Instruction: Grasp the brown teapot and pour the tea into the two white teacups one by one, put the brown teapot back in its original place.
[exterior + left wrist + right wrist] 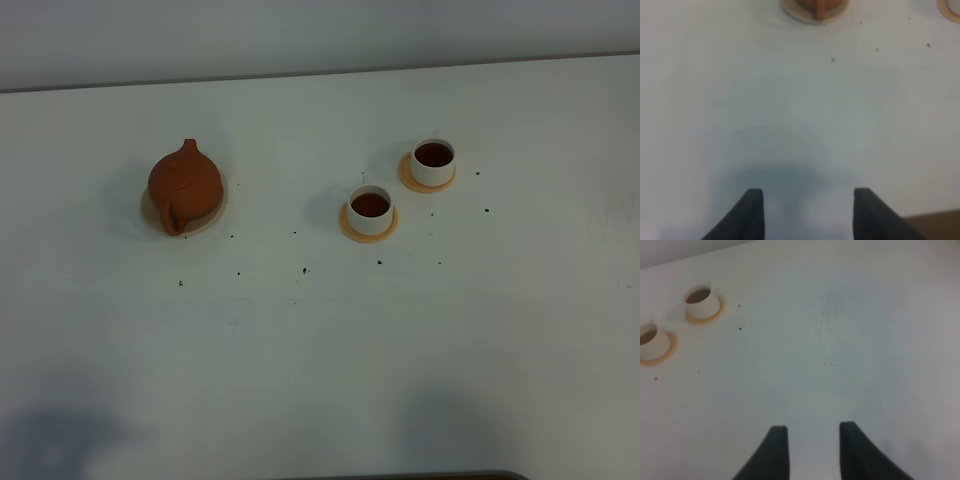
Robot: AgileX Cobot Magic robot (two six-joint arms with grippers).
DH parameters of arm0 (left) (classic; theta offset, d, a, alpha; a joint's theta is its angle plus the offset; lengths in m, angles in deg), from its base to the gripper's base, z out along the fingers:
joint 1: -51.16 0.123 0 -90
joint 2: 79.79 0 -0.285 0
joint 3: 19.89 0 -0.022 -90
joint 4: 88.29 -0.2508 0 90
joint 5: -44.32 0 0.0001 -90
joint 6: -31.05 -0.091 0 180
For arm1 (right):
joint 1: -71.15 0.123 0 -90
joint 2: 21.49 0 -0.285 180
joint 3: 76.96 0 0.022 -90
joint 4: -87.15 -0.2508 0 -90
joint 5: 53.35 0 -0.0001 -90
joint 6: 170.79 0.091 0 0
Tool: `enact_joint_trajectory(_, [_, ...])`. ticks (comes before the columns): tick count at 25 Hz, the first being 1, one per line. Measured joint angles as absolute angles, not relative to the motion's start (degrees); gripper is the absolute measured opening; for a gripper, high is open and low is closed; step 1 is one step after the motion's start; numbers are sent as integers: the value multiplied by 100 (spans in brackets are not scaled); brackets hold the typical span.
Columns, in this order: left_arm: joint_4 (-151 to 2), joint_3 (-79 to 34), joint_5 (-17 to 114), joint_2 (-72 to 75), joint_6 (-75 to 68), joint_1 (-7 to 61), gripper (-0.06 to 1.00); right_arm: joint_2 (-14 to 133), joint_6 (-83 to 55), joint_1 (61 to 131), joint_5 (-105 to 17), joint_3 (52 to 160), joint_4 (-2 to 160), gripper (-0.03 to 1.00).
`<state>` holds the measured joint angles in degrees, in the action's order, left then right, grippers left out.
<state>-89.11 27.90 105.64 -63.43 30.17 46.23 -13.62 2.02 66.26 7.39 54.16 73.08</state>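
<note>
Squat orange-brown clay teapot (185, 184) seated on pale beige saucer (214, 216); tea-filled white cups (371, 210) seen rightward. Both grippers (807, 212) (812, 450) spread, empty.

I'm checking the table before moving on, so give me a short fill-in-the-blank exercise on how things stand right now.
1. The brown teapot sits on a pale ____.
2. Both white teacups hold dark ____.
3. Each cup stands on an orange-tan ____.
4. The left gripper is ____, holding nothing.

Missing words: saucer; tea; coaster; open
</note>
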Motion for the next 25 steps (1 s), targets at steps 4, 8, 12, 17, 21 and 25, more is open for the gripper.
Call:
enact_joint_trajectory(4, [-8911, 2790, 10564, -6350, 3017, 4783, 41, -1362, 202, 6626, 739, 5416, 7308, 24])
enact_joint_trajectory(8, [-8911, 2790, 10564, -6350, 3017, 4783, 41, -1379, 202, 6626, 739, 5416, 7308, 24])
enact_joint_trajectory(12, [-8911, 2790, 10564, -6350, 3017, 4783, 41, -1405, 202, 6626, 739, 5416, 7308, 24])
enact_joint_trajectory(17, [-8911, 2790, 10564, -6350, 3017, 4783, 41, -1405, 202, 6626, 739, 5416, 7308, 24])
enact_joint_trajectory(21, [-8911, 2790, 10564, -6350, 3017, 4783, 41, -1367, 202, 6626, 739, 5416, 7308, 24])
enact_joint_trajectory(25, [-8911, 2790, 10564, -6350, 3017, 4783, 41, -1360, 202, 6626, 739, 5416, 7308, 24])
